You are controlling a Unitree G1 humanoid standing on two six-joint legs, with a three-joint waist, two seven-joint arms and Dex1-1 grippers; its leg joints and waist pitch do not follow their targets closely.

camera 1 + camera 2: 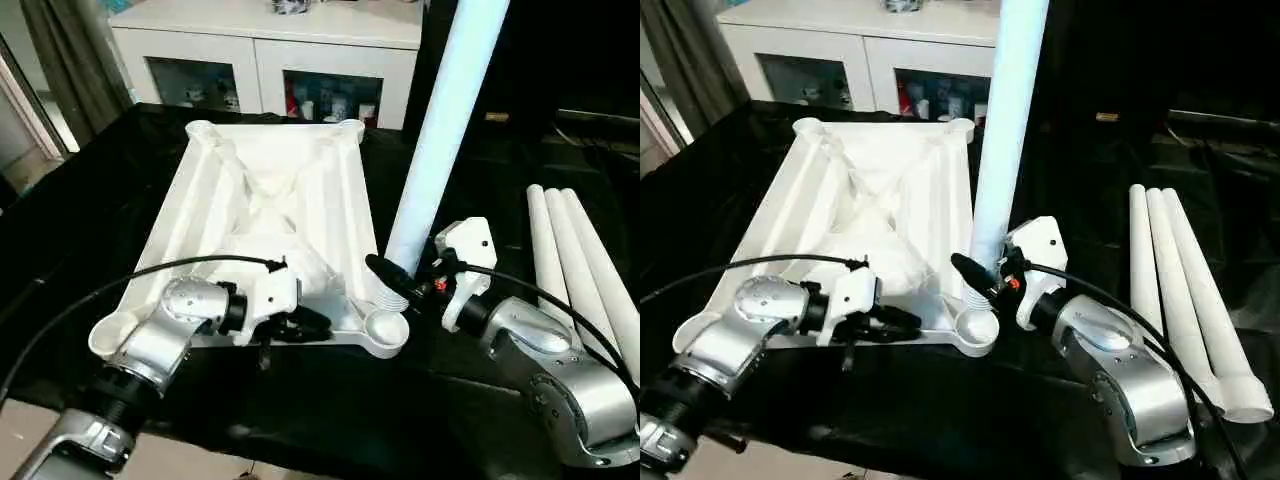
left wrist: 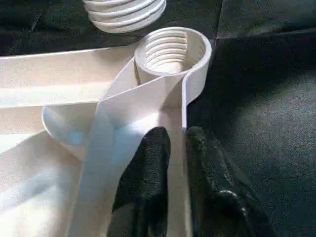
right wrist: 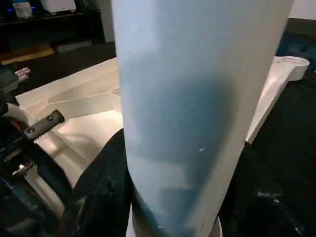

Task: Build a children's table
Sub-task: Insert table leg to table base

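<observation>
- Left pincer [image 1: 300, 322] down at the near edge of the tabletop [image 1: 270, 200], fingers [image 2: 148, 163] narrow w/ a thin rim wall between them – looks like it's steadying the top, tho how firm the pinch is I can't tell.
- Tabletop lies upside-down on the black desk [image 1: 80, 180], ribbed side up, long axis running away from the robot twd the white cabinet [image 1: 265, 45].
- Step in hand: 1st leg going in. Near-right corner socket [image 2: 173, 49] empty, thread visible inside.
- Leg [image 1: 445, 130] stands near upright, leaning a touch right at the top, threaded end just above & beside that socket, not yet seated.
- Right pincer [image 1: 395, 285] wrapped round the leg low down, holding it.
- Next, my read: centre thread over socket, lower, then twist in.
- Far right: three spare legs [image 1: 580, 260] lying side by side on the desk, pointing away from the robot.
</observation>
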